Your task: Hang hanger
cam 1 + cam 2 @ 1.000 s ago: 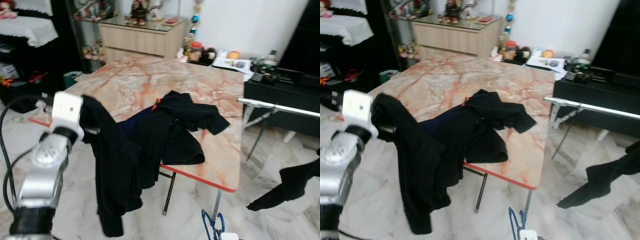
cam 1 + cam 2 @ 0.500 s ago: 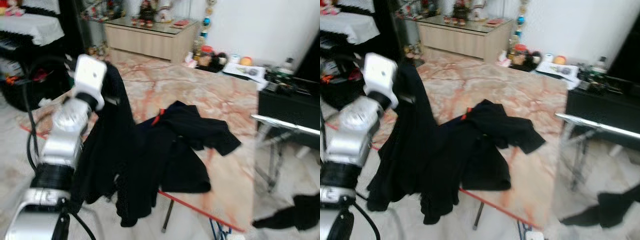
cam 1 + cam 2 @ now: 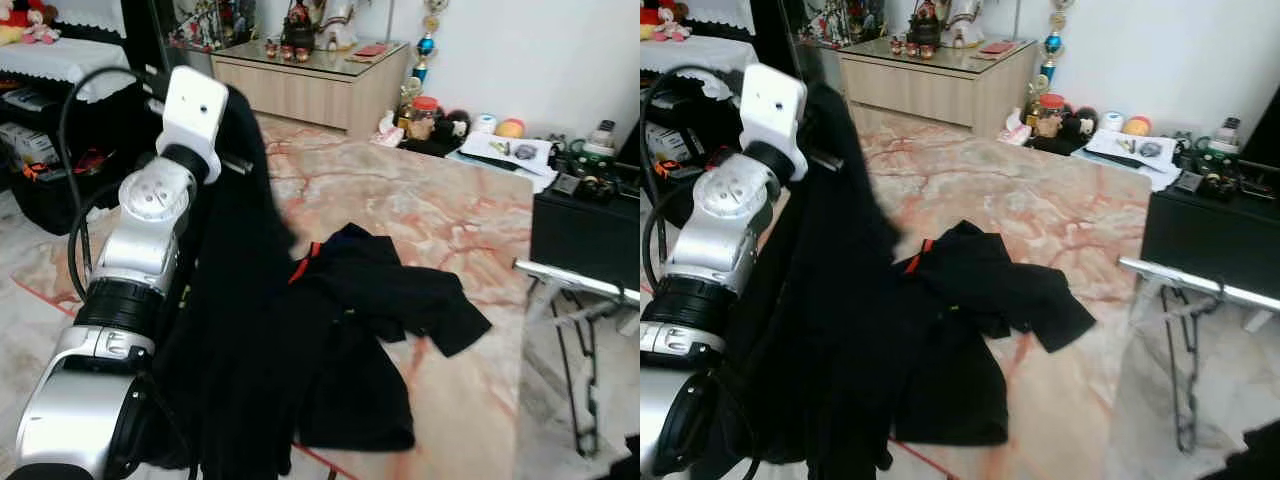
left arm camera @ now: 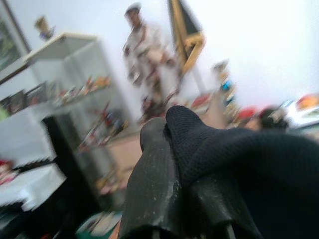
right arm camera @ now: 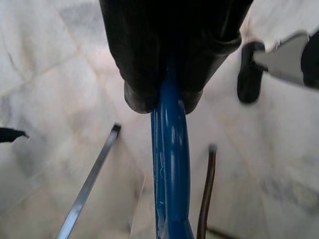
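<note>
My left arm is raised at the table's near left corner. Its gripper is shut on a long black garment, which hangs from the fingers down past the table edge. In the left wrist view the black fabric is bunched over the fingertips. My right gripper is shut on a blue plastic hanger, held low over the pale tiled floor. The rest of the same black garment lies on the marble table.
A metal drying rack bar stands to the right of the table with a dark wire hanger hanging from it. Behind it is a black low cabinet. A wooden sideboard stands against the far wall.
My left arm has lifted the black garment a little higher. The camera has moved closer and the blue hanger has left the eye views.
</note>
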{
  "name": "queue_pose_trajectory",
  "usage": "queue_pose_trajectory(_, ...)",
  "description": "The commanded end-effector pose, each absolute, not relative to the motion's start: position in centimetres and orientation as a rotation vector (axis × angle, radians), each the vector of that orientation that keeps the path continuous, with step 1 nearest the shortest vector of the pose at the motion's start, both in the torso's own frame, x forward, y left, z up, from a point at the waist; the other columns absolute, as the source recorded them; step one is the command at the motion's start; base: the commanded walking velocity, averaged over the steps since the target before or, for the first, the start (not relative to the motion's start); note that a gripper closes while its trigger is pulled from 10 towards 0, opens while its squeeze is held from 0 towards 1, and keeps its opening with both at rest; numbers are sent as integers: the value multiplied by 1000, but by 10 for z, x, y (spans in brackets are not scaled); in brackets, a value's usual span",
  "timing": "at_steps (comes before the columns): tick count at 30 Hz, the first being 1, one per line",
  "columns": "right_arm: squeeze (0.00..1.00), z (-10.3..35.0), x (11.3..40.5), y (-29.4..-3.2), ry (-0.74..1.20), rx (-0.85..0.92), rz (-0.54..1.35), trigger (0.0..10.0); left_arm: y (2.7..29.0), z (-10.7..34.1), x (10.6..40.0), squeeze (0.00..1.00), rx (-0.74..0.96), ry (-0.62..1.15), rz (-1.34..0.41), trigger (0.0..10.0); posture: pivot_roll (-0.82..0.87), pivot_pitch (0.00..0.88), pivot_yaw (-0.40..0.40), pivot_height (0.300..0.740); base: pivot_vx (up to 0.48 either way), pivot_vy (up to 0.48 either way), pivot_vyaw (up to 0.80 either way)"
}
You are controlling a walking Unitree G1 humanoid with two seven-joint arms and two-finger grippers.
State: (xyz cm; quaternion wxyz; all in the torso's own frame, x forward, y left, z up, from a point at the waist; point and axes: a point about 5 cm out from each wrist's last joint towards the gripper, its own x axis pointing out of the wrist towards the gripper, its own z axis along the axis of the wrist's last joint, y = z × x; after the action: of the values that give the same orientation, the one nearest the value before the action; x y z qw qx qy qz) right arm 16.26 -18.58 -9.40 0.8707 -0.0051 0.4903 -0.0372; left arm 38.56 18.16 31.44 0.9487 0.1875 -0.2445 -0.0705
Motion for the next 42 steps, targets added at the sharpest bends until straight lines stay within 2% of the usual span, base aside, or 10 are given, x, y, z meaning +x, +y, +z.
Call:
queue_pose_trajectory(1,0,-88,178,-179,975,7,-67,10000,179,316,385,0,386,-509,-146,10000,299,0,7,740,326,0,0)
queue_pose_trajectory(5,0,-88,178,-179,976,6,-65,10000,176,276,385,0,367,-366,-231,10000,307,0,3,740,146,0,0)
queue_pose_trajectory(12,0,-88,178,-180,977,2,-62,10000,170,212,363,0,377,-164,-375,10000,297,0,0,740,0,0,0)
queue_pose_trajectory(28,0,-89,176,-178,980,9,-71,10000,186,138,308,0,417,201,-490,10000,260,0,28,740,0,0,0)
queue_pose_trajectory(32,0,-89,176,-178,981,11,-70,10000,186,135,303,0,408,212,-497,10000,251,0,33,740,0,0,0)
queue_pose_trajectory(37,0,-89,175,-178,980,12,-74,10000,188,152,304,0,286,100,-385,10000,248,0,36,740,0,0,0)
queue_pose_trajectory(38,0,-89,175,-178,981,11,-74,10000,190,155,303,502,249,82,-355,10000,246,0,37,740,0,0,0)
queue_pose_trajectory(40,0,-89,175,-178,981,11,-73,10000,191,156,303,502,235,74,-346,10000,246,0,37,740,0,0,0)
queue_pose_trajectory(41,0,-89,175,-178,982,11,-73,10000,192,156,300,1000,232,79,-345,10000,245,0,37,740,0,0,0)
queue_pose_trajectory(42,0,-89,174,-178,982,11,-72,10000,192,155,297,1000,235,86,-351,10000,245,0,37,740,0,0,0)
